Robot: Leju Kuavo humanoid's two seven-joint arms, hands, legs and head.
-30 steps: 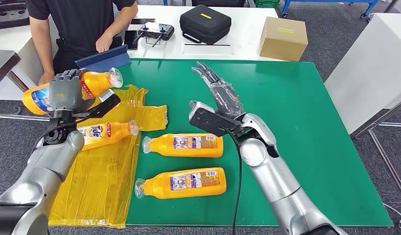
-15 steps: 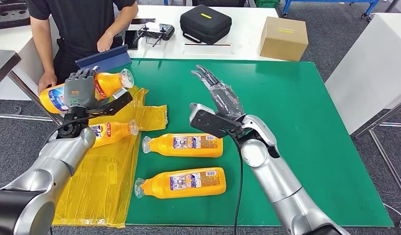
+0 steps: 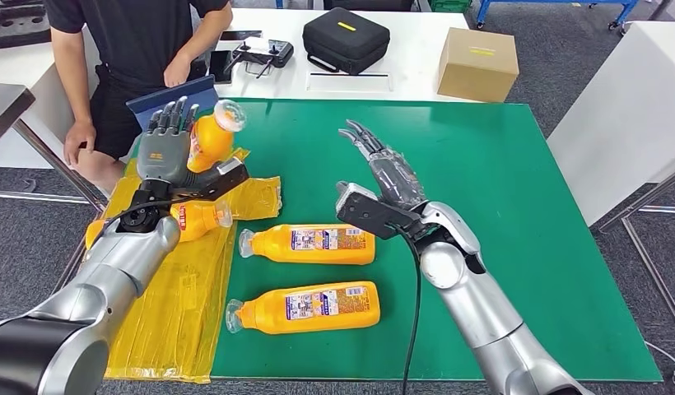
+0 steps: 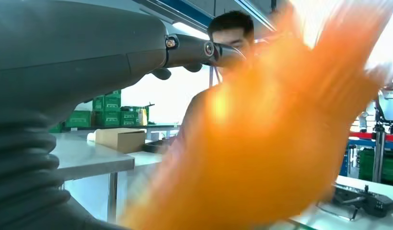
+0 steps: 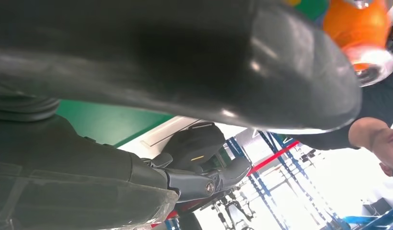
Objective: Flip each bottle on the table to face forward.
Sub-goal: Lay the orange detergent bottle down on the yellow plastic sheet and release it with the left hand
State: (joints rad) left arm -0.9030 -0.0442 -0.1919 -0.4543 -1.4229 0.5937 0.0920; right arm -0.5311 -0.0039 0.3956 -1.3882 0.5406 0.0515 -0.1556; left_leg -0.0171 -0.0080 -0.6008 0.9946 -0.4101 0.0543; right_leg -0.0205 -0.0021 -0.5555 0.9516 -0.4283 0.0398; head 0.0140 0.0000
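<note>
Bright even light; orange bottle (image 4: pixel 261 139) motion-blurred, window glare behind.

Glossy plastic on matt green

Bottles (image 3: pixel 318 244) — shiny orange plastic, paper-like labels; yellow sheet (image 3: pixel 178 304) — crinkled glossy film; desk (image 3: pixel 515 206) smooth, matt; cardboard box (image 3: pixel 477 64) dull.

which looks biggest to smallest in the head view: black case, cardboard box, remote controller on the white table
1. black case
2. cardboard box, close to the case in apparent size, so this order is unsure
3. remote controller, clearly the smallest
</note>
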